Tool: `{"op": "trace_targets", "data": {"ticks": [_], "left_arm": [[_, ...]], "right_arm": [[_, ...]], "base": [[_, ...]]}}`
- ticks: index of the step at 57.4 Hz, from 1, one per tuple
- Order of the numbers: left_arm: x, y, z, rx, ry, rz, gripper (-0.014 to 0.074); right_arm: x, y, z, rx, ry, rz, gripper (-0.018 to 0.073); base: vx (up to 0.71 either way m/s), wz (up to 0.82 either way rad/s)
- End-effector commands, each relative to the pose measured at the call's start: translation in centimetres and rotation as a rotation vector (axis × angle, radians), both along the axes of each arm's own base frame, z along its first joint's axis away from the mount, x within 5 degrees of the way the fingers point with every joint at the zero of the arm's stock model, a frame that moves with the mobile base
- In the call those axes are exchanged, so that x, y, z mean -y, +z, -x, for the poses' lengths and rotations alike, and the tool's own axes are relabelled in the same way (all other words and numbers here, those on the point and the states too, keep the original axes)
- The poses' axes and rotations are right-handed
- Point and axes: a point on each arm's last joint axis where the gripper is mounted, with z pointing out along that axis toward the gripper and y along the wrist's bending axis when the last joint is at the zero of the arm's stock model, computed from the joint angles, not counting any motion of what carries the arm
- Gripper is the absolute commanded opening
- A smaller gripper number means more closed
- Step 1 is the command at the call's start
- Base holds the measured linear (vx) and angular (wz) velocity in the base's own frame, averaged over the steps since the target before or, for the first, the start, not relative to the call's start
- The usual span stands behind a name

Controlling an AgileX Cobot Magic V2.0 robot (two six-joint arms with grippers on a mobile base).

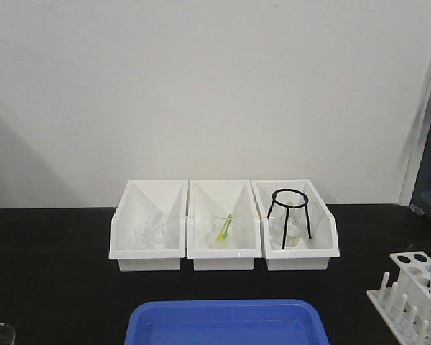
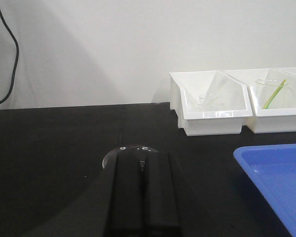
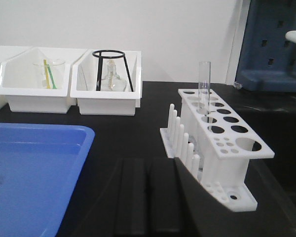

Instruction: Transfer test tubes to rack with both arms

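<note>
Left tool (image 2: pixel 140 197): sitting low at the desk's (image 1: pixel 50 273) left front edge with jaws together, nothing between them, a clear glass rim (image 2: pixel 130 150) lying just ahead and risking being knocked or rolled if the tool is advancing closed. Right tool (image 3: pixel 148 197): likewise pressed together and empty, moving just beside the rack (image 3: pixel 217 148) near the desk's right front edge. One test tube (image 3: pixel 204 84) is standing upright in a rear hole; a careless lift risks nudging the rack and tipping it.
</note>
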Motion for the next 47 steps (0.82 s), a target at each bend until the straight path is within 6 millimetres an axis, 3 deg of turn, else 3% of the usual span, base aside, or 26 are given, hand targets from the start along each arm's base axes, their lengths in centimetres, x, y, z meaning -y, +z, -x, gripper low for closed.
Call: {"op": "trace_targets", "data": {"ticks": [1,47], "left_arm": [[-0.06,-0.13,0.04,0.068,0.007,0.012,-0.002],[-0.06,-0.15,0.03,0.065,0.007,0.012,-0.002]], "right_arm": [[0.05,0.18,0.13,0.108,-0.007,-0.012,-0.0008],[0.05,0.12,0.13,0.093,-0.008,-0.037,-0.0008]], "base": [[0.0,0.0],[0.0,0.0]]}}
